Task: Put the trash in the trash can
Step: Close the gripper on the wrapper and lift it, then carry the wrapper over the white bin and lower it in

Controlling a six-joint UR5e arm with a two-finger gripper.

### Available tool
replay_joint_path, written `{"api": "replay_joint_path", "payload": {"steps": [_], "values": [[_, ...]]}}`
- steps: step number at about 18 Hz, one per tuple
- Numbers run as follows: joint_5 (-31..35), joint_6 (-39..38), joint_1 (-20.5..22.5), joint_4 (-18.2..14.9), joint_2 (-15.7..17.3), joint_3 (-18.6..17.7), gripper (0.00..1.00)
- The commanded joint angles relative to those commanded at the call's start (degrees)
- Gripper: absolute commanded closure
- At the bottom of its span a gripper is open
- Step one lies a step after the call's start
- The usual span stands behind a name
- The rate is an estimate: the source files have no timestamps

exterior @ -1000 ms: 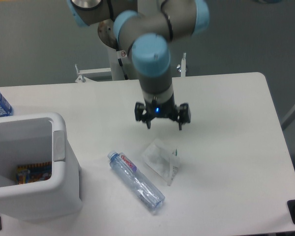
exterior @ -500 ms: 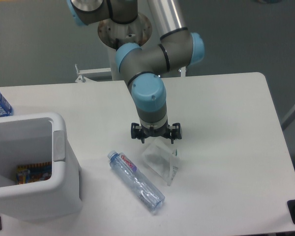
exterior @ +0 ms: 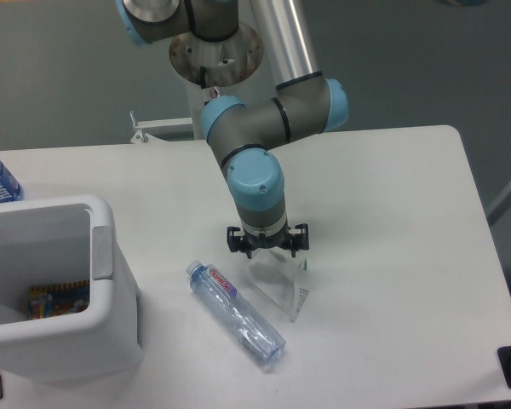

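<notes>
Jaws lower, spread over wrapper (exterior: 277,285)

A white table (exterior: 392,196) with rounded corners fills most of the view, spreading out on every side of the gripper (exterior: 267,248). Behind it, a plain grey floor (exterior: 426,60) runs across the top. A white metal bracket (exterior: 153,128) sits at the table's far edge, up and to the left of the gripper. Lighting is even and soft, casting faint shadows on the tabletop.
</notes>
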Motion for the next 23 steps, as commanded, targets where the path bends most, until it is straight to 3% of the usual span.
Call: {"api": "replay_joint_path", "payload": {"steps": [2,7,13,19,23], "values": [[1.2,0.0,0.0,-0.1,0.0,0.0,0.99],[1.1,0.6,1.3,-0.3,0.6,0.6,1.00],[-0.9,1.7,4.6,-1.8,4.7,4.2,1.00],[-12.4,0.8,7.6,-7.2,7.6,13.3,1.00],[-20.2,-5.4,7.0,-8.7,10.2,15.9,1.00]]}}
